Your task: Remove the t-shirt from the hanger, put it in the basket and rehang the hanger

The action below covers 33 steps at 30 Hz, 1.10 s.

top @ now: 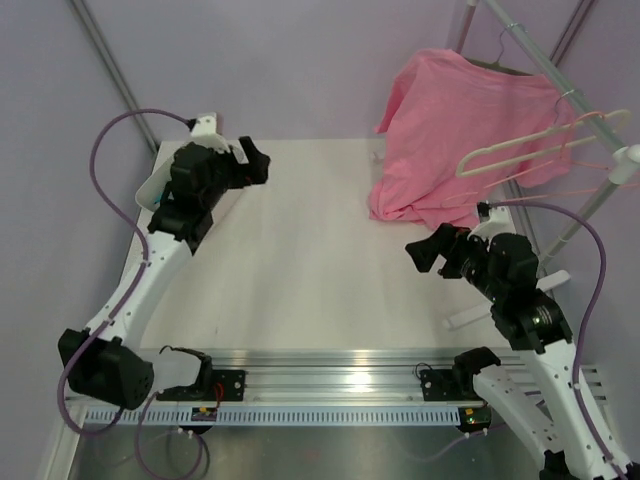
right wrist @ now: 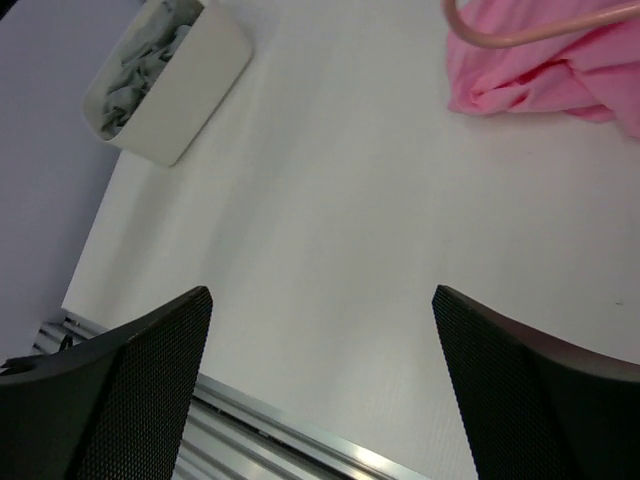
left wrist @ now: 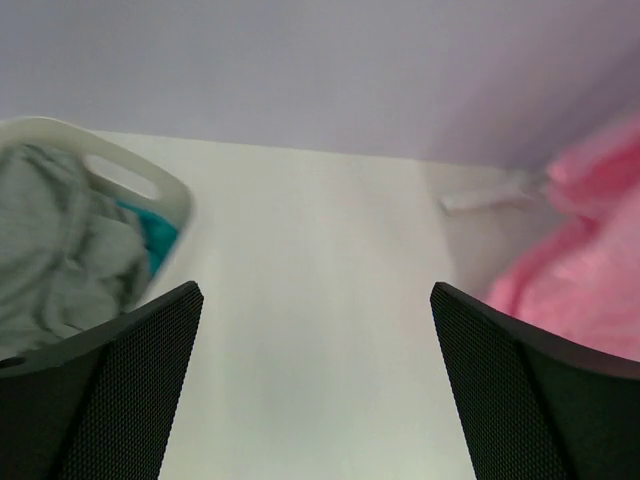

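My right gripper (right wrist: 318, 310) hovers over the bare middle of the tabletop (top: 300, 260), jaws spread wide, nothing between them; it looks parked here because there is nothing left for it to steady

My left gripper (left wrist: 312, 300) is out at the left edge, just beside and a bit above the basket (left wrist: 170, 195), released, jaws fully apart and empty, no cloth caught on the pads (left wrist: 120, 390). My guess is that it sits there because that is the drop spot

The grey t-shirt (left wrist: 60, 250) is crumpled down inside the basket, bunched in loose folds, and it fills most of what I can see of it. A teal cloth (left wrist: 158, 240) is tucked against the basket's inner wall, touching the grey one. I can't make out the logo in this heap

At the far right, the hanger (right wrist: 500, 42) hangs bare from the rack (top: 520, 38), nothing draped on it, well apart from the basket, so shirt and hanger are fully separated. The pink t-shirt (top: 450, 130) hangs next to it on its own dark hanger, its hem pooling on the tabletop; that one is not mine to touch

I judge the task as good as done: the shirt is off and binned, the hanger is empty, and both grippers are free. The only risk I see is that the left gripper, being so near the rim, could clip the basket when it pulls away
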Motion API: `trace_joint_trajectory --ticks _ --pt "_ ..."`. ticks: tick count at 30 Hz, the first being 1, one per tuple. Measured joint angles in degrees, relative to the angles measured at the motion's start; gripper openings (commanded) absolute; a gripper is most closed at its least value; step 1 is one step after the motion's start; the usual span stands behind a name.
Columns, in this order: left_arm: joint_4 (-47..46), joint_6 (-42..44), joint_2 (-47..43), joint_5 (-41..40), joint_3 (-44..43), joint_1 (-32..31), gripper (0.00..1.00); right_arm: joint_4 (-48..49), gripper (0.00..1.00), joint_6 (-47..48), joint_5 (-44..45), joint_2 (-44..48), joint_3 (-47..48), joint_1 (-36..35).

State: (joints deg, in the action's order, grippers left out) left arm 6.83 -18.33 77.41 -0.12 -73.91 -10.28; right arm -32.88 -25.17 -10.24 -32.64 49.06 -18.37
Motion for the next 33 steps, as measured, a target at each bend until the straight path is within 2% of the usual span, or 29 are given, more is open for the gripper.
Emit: trace_joint_trajectory --ticks 7,12,15,18,25,33 --pt "4.3 0.1 -24.4 -4.0 20.6 -21.0 0.99 -2.4 0.99 -0.3 6.2 -8.8 3.3 0.0" --pt "6.9 -1.7 -35.7 -5.1 30.0 -26.2 0.99 0.1 0.99 -0.3 5.9 -13.2 7.2 -2.3" --pt "7.1 -2.4 -37.7 -4.8 33.1 -29.4 0.99 1.9 0.99 1.1 10.8 -15.0 9.0 -11.2" --pt "8.0 -2.6 -39.0 -4.9 35.6 -32.7 0.99 3.8 0.99 2.5 12.1 -16.8 9.5 -18.1" --pt "9.0 -2.3 -41.8 -5.1 36.4 -37.5 0.99 7.8 1.00 3.0 8.7 -12.8 3.7 -18.7" --pt "9.0 -1.8 -41.7 -5.5 36.4 -37.8 0.99 11.5 0.99 3.7 5.9 -10.0 0.0 -18.7"
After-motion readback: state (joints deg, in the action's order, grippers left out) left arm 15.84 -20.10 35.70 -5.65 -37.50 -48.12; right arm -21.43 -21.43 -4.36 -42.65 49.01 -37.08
